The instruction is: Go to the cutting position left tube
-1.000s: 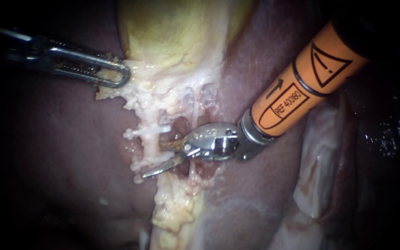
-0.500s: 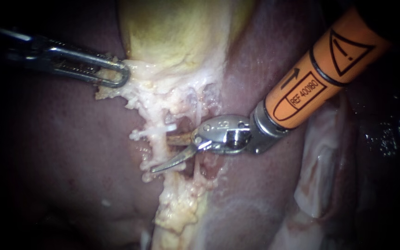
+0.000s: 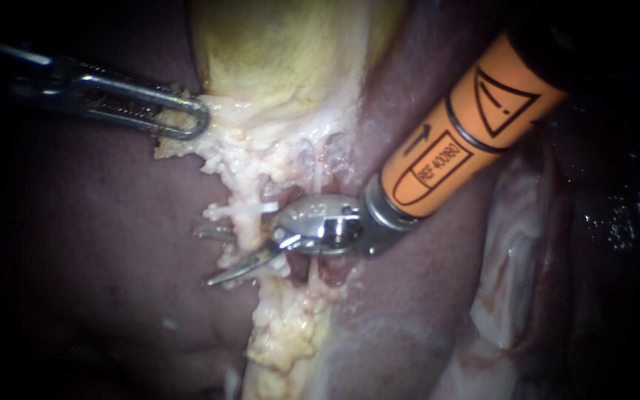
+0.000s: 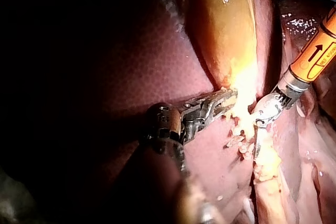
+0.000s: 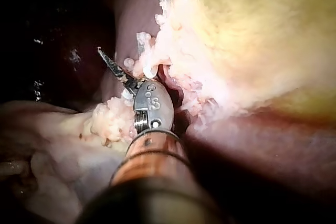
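The left tube (image 3: 244, 231) is the pale, thin strand running down from the gallbladder (image 3: 275, 52), crossed by a white clip (image 3: 240, 210). Your cutting site looks to be the short stretch just below the clip. Treat this tube as soft, light and slippery. It will likely bend or roll away from a blade rather than resist, and it could tear if dragged sideways. Do not take hold of it. Let the blades meet it squarely, close under the clip but not on it.

Your right instrument (image 3: 205, 256) reaches in below the clip with its two blades parted. One blade passes behind the tube and the other lies in front and lower, so the tube sits in the gap, ungripped. Whether either blade touches it I cannot tell.

Up and away from the clip, your left instrument (image 3: 187, 122) has its jaws closed on the pale fatty tissue (image 3: 216, 155) at the gallbladder's foot, apparently holding tension. The liver (image 3: 98, 237) lies to either side.
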### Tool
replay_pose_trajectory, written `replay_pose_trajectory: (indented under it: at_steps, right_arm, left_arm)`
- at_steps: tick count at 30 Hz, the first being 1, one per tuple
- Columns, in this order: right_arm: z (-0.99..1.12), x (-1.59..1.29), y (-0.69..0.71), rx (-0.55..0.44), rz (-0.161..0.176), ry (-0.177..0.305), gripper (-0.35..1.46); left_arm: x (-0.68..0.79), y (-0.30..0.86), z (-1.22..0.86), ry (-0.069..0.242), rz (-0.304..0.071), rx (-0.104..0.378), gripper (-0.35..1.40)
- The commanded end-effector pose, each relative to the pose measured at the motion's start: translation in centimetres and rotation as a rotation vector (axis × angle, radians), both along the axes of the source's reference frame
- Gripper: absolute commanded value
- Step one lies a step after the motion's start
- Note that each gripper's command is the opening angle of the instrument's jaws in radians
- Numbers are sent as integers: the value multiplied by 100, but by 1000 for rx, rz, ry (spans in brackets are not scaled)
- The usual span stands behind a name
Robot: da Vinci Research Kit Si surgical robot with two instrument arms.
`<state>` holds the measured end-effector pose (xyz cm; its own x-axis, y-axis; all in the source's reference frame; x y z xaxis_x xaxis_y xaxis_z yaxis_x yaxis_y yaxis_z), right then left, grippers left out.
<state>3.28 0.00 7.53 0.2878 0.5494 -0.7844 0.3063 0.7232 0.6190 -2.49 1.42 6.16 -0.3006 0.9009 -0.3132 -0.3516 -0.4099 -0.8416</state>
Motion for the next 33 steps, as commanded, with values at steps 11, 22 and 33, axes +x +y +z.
replay_pose_trajectory:
  at_steps: [11, 22, 33]
  right_arm:
    - [-3, -1, -1, 74, 6, -22, 113]
    - [-58, -23, 2, 138, 6, -34, 110]
    - [-69, -25, 4, 143, 6, -32, 110]
  left_arm:
    - [1, 0, 0, 0, 0, 0, -35]
    - [3, 0, 0, -1, 1, 0, -35]
    - [4, 0, 0, -1, 2, 0, -35]
